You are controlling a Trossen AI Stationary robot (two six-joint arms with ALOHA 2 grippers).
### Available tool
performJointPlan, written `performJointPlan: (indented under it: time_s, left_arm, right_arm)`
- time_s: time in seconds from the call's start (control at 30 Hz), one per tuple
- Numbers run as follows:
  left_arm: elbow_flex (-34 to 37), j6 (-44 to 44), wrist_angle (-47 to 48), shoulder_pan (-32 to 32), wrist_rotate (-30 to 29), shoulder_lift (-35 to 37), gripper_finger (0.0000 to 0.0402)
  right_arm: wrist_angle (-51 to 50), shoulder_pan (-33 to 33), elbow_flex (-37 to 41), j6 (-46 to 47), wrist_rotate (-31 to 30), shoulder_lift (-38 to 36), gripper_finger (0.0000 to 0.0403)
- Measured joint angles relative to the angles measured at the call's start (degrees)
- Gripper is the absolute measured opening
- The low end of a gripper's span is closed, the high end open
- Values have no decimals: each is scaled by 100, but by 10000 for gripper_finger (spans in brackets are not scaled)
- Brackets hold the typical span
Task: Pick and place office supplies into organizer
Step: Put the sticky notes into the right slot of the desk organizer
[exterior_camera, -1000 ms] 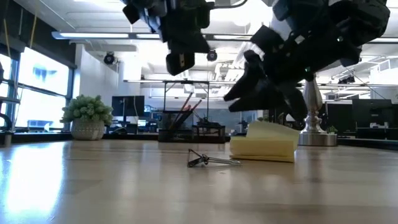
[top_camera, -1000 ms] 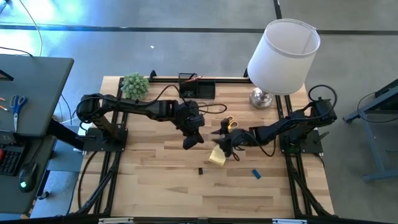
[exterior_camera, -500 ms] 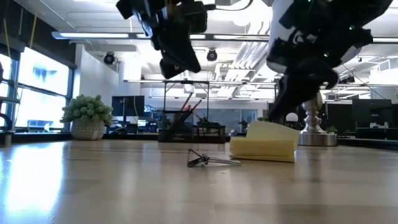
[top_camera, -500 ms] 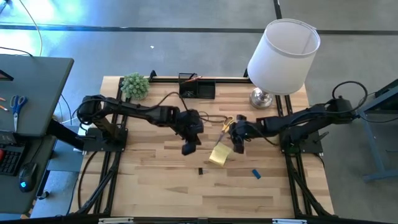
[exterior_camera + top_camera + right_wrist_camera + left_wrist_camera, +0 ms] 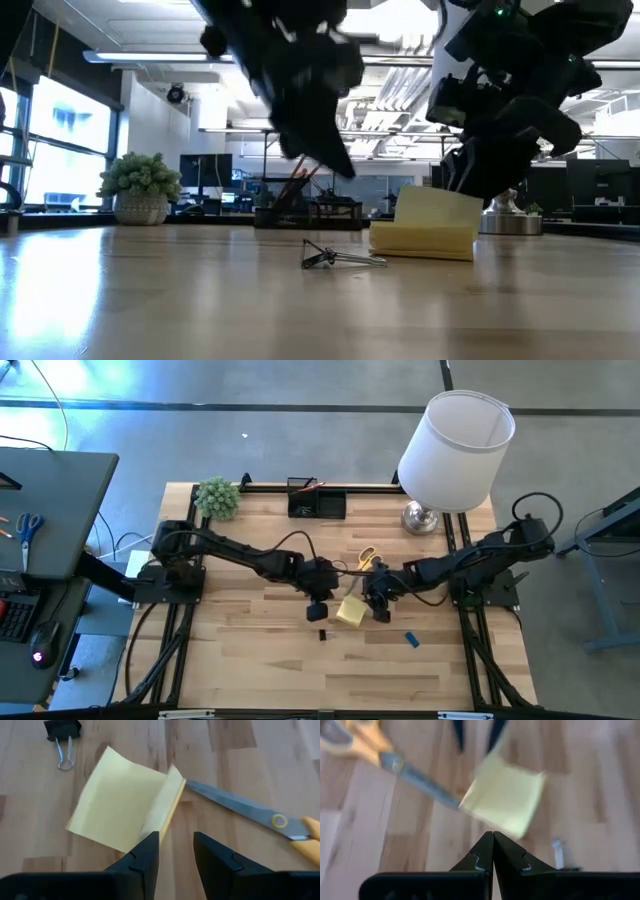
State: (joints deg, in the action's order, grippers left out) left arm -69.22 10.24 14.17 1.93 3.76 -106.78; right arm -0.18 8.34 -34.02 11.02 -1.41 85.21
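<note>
Two grippers crowd the yellow sticky-note pad (image 5: 350, 611) mid-table: left gripper (image 5: 319, 607) clenched and empty beside it, right gripper (image 5: 380, 610) parted above its lifted edge, grasping nothing. Arms partly hide the scissors (image 5: 367, 558); the organizer (image 5: 318, 506) sits far back.

A yellow pad (image 5: 425, 228) and a binder clip (image 5: 335, 256) are seen on the worktop (image 5: 200, 300). Two dark arms are seen above; a plant (image 5: 140, 187) and organizer (image 5: 300, 212) stand behind.
</note>
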Motion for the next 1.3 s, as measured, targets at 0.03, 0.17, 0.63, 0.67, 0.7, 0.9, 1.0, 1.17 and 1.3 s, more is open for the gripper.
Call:
performJointPlan:
  time_s: [0.03,0.17,0.63,0.67,0.7,0.9,1.0,1.17,1.3]
  left_arm:
    - [12,-2,-43,4,-16,-92,0]
    - [10,-15,-514,-8,-10,-348,0]
    - [11,-97,-1129,-257,468,-567,0]
    - [11,-107,-1138,-296,467,-567,0]
    - [11,-107,-1134,-331,466,-567,0]
    - [18,-129,-1088,-400,319,-713,0]
    - [-7,-105,-1157,-391,-69,-813,0]
    - [-61,-82,-1126,-382,-143,-1085,0]
    - [-78,39,-1223,-386,-145,-1235,0]
  right_arm:
    - [30,42,0,62,-2,16,117]
    - [409,206,0,116,-62,33,117]
    - [388,497,0,617,-757,33,117]
    - [393,508,0,673,-765,33,117]
    - [393,512,2,706,-769,33,117]
    - [383,523,1,858,-897,33,116]
    - [407,536,2,1002,-867,33,116]
    - [408,754,2,1058,-1106,35,116]
    - [502,874,2,1066,-1211,35,116]
